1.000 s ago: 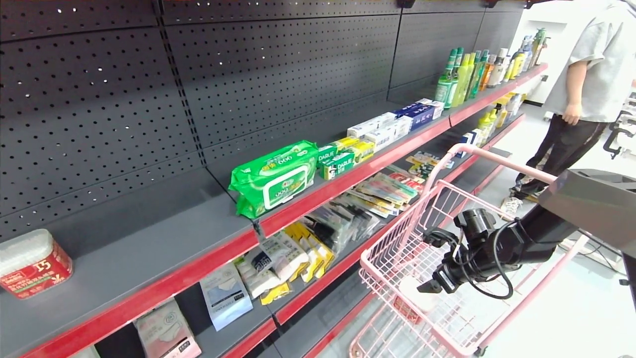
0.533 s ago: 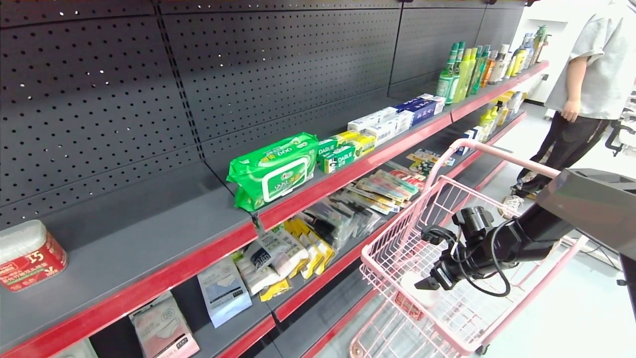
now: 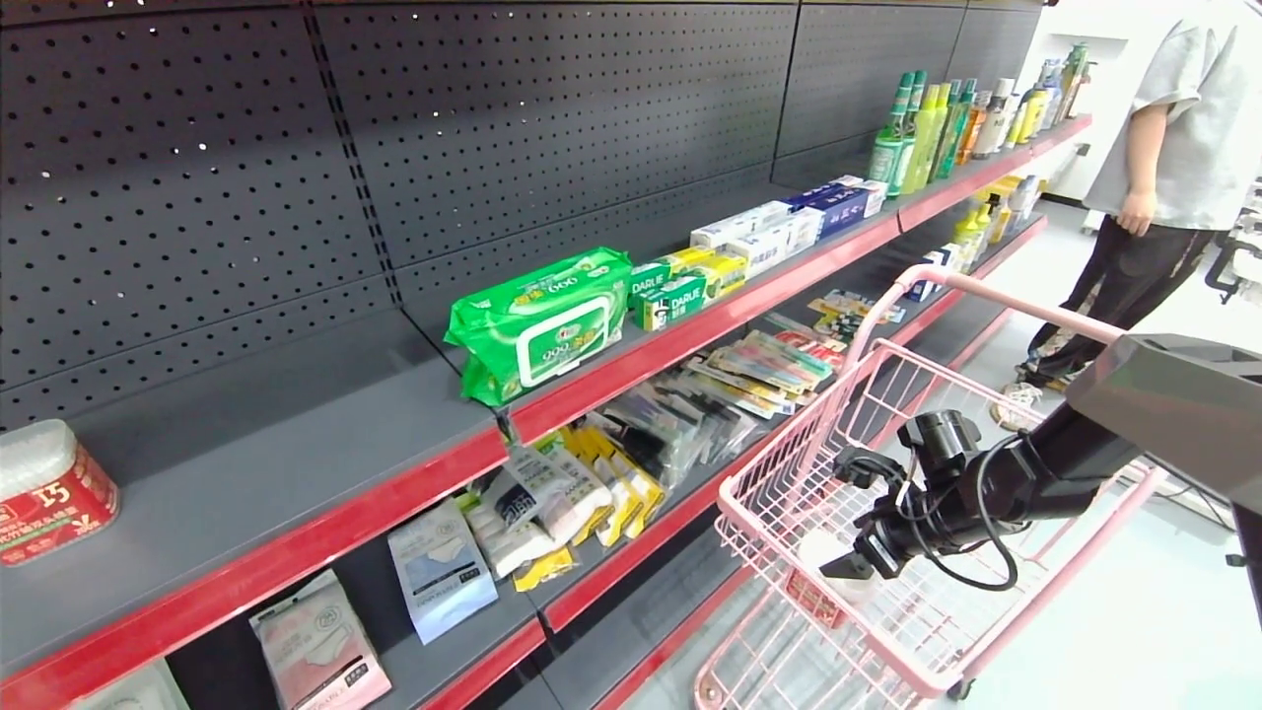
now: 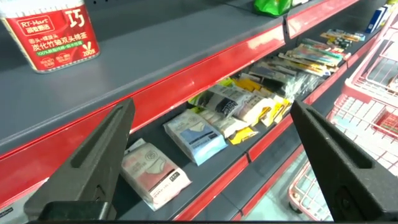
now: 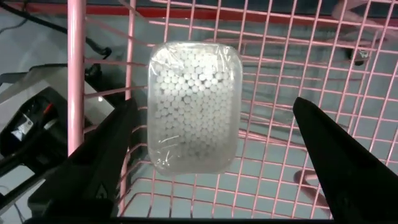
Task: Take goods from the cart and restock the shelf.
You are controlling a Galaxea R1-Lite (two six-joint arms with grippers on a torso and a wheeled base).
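**Tub of cotton swabs (image 5: 194, 106) sitting in the cart (image 5: 76, 74)**

Your right gripper (image 5: 212, 102) is hanging over the tub, spread wide and gripping nothing. The tub is standing upright on the cart's wire floor, close to a corner. It's looking light, its thin clear wall likely flexing under a hard squeeze — so you're wanting a gentle pinch across the narrow sides. Your left gripper (image 4: 211, 106) is gaping too, hanging by the shelf (image 4: 155, 56) near a matching tub (image 4: 53, 28).

Pink cart (image 3: 1025, 310), shelf (image 3: 296, 434) — grey, red-edged, green pack (image 3: 537, 330)
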